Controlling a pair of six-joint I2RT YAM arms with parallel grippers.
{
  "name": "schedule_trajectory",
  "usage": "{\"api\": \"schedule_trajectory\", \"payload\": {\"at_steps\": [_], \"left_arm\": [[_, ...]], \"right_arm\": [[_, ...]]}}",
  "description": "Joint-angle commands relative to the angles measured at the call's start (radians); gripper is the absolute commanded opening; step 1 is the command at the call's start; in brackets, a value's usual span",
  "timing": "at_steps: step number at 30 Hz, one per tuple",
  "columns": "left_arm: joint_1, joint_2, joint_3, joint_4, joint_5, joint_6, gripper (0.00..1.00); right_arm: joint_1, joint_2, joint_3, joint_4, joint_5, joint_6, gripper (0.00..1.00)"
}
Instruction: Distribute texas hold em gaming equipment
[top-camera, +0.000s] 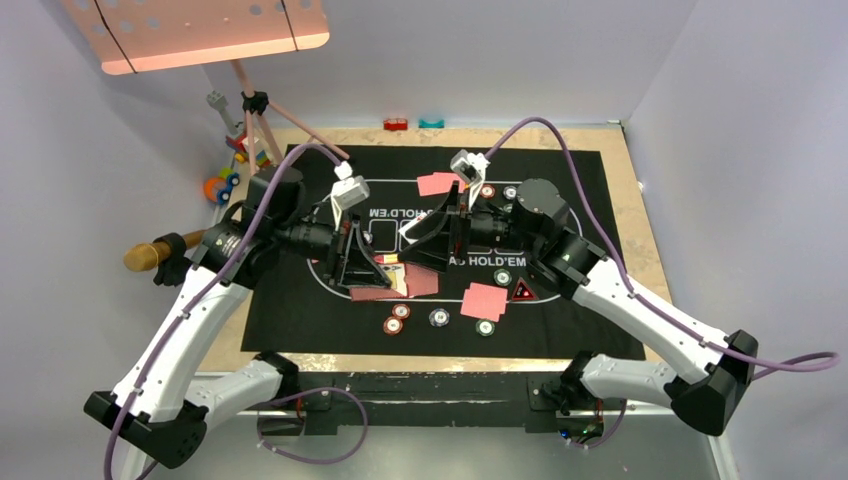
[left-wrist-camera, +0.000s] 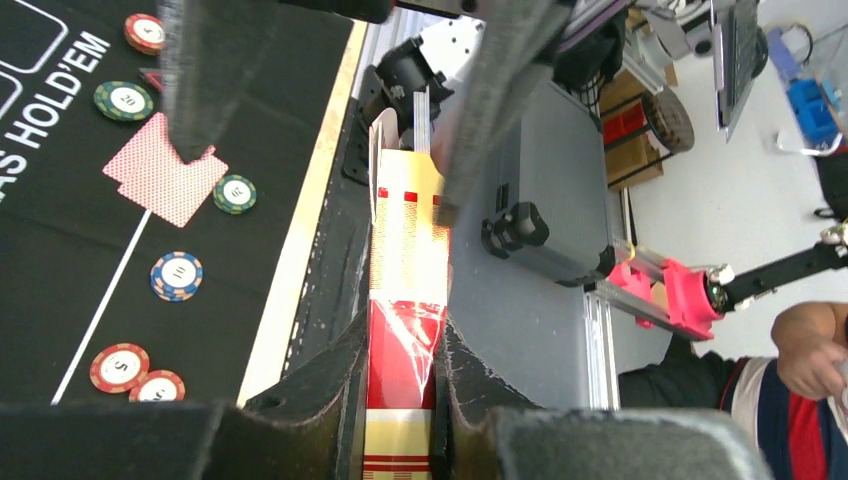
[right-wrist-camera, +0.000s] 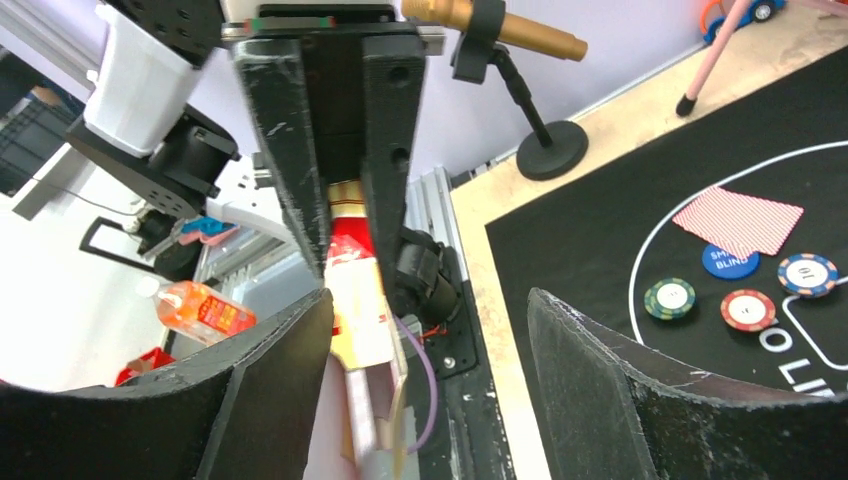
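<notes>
Two claws meet at the card box (left-wrist-camera: 405, 300): left claw (left-wrist-camera: 400, 400) pinches it, right claw (right-wrist-camera: 430, 330) spread; a misaligned grab could spill cards.

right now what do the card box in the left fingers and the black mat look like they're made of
Card box: looks like thin printed cardboard, red and cream, with a glossy sheen on the red band and a thin flap open at its end; the left fingers clamp it. Black mat: probably felt or fabric, matte with printed white lines, no glare.
</notes>
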Motion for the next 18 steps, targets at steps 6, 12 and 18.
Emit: {"api": "schedule_trajectory", "payload": {"at_steps": [6, 12, 18], "left_arm": [[0.045, -0.022, -0.014, 0.179, 0.043, -0.141, 0.0], [0.058, -0.019, -0.019, 0.232, 0.046, -0.197, 0.0], [0.084, -0.004, -0.013, 0.28, 0.049, -0.258, 0.0]], "right_arm": [[-0.067, -0.056, -0.022, 0.126, -0.067, 0.14, 0.77], [-0.068, -0.025, -0.087, 0.235, -0.118, 0.234, 0.75], [-0.068, 0.008, -0.128, 0.352, -0.158, 0.314, 0.71]]}}
